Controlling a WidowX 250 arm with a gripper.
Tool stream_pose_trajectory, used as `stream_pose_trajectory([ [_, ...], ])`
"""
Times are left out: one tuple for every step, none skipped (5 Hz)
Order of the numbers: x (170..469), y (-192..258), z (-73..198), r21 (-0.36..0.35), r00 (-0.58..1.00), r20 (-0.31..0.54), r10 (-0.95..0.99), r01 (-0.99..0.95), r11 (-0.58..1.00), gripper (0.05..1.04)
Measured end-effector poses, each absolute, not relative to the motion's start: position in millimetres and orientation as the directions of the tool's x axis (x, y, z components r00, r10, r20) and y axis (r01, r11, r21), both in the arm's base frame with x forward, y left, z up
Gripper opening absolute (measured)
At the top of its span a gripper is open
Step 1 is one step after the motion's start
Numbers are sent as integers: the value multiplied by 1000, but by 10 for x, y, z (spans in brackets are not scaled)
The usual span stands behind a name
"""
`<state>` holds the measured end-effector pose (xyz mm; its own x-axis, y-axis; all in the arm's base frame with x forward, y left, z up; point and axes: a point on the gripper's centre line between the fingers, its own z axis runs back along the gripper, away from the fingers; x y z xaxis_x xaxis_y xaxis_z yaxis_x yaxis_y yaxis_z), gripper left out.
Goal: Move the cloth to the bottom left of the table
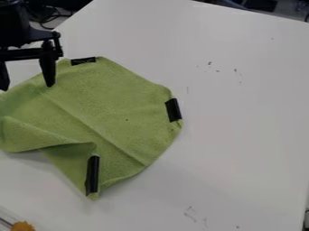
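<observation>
In the camera view, my black gripper (25,81) hangs at the upper left, over the upper left part of the cloth, its two fingers spread wide apart with nothing between them. The green cloth (114,108) lies on the left half of the white table (241,126), running to the view's left edge. Black strips mark its top edge, right edge and lower corner. A fold crosses its lower left part, where the material is raised and partly doubled over.
An orange-yellow object (23,226) with a thin rod beside it sits at the bottom left corner. Dark cables lie beyond the table's upper left edge. Small dark marks dot the tabletop.
</observation>
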<state>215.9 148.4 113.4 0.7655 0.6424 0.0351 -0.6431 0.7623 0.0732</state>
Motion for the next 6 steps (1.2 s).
stream_pose_trajectory([
  [2145,1461,1072,74,762,12,647,-646,760,1000],
  [2060,1138,1112,66,765,-12,644,-642,764,1000],
  [1947,791,1085,9,763,-5,646,-646,763,1000],
  [1785,449,904,-21,760,-74,645,-648,761,1000],
  [1598,316,713,-40,722,-123,681,-689,724,1000],
  [1588,228,521,-54,727,-151,670,-683,728,1000],
])
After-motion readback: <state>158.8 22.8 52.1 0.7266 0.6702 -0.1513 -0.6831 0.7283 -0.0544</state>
